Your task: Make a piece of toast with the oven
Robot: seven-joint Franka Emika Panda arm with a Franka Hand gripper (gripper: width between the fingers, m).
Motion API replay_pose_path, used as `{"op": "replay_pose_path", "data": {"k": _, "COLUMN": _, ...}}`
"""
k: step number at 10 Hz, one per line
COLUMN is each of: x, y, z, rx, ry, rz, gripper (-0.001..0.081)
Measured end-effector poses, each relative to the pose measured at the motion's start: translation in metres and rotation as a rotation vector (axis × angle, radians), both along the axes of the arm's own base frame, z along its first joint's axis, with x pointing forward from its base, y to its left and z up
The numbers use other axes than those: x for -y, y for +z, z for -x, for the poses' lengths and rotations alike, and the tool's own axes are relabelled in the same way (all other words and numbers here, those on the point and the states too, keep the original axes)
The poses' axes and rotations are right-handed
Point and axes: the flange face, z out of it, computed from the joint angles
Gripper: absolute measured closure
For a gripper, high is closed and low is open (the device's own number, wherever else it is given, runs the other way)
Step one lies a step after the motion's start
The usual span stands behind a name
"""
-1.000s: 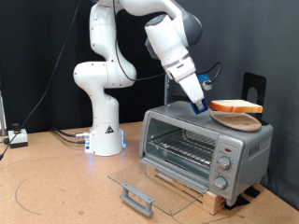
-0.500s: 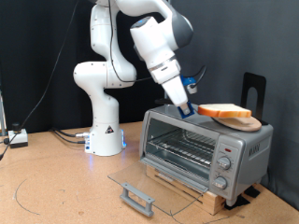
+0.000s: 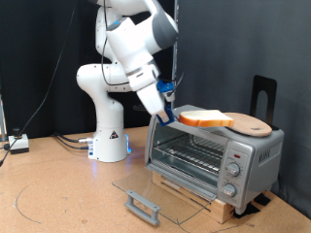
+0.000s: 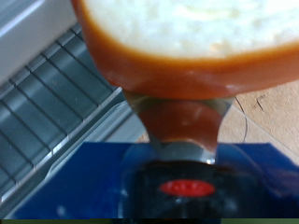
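My gripper point(image 3: 172, 115) is shut on the black handle of a spatula that carries the piece of toast point(image 3: 206, 118), a thick slice with a pale top and orange crust. It holds the slice level, just above the left part of the oven's top in the exterior view. The silver oven point(image 3: 214, 153) stands on a wooden base with its glass door point(image 3: 155, 190) folded down open and the wire rack point(image 3: 190, 153) showing. In the wrist view the toast point(image 4: 187, 42) fills the upper part beyond the fingers point(image 4: 177, 131), with the oven rack point(image 4: 47, 103) beneath it.
A round tan wooden board point(image 3: 252, 125) lies on the oven's top at the exterior view's right. A black stand point(image 3: 264, 95) rises behind it. The arm's white base point(image 3: 109, 141) stands to the left of the oven. Cables point(image 3: 19, 144) lie at the far left.
The gripper has carried the toast off the wooden board and towards the exterior view's left, a little lower. The board stays on the oven's top.
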Motion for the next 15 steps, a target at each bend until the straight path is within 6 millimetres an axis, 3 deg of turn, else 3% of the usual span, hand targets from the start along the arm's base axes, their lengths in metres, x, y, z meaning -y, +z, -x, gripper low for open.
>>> {"op": "replay_pose_path", "data": {"k": 8, "x": 0.120, "y": -0.005, "z": 0.043, "rx": -0.040, "ry": -0.011, "rz": 0.036, "gripper": 0.0396}}
{"op": "replay_pose_path", "data": {"k": 9, "x": 0.128, "y": -0.006, "z": 0.048, "rx": -0.053, "ry": -0.008, "rz": 0.039, "gripper": 0.0396}}
{"op": "replay_pose_path", "data": {"k": 12, "x": 0.123, "y": -0.017, "z": 0.049, "rx": -0.068, "ry": -0.005, "rz": 0.042, "gripper": 0.0396}}
{"op": "replay_pose_path", "data": {"k": 15, "x": 0.110, "y": -0.053, "z": 0.049, "rx": -0.102, "ry": -0.001, "rz": 0.092, "gripper": 0.0396}}
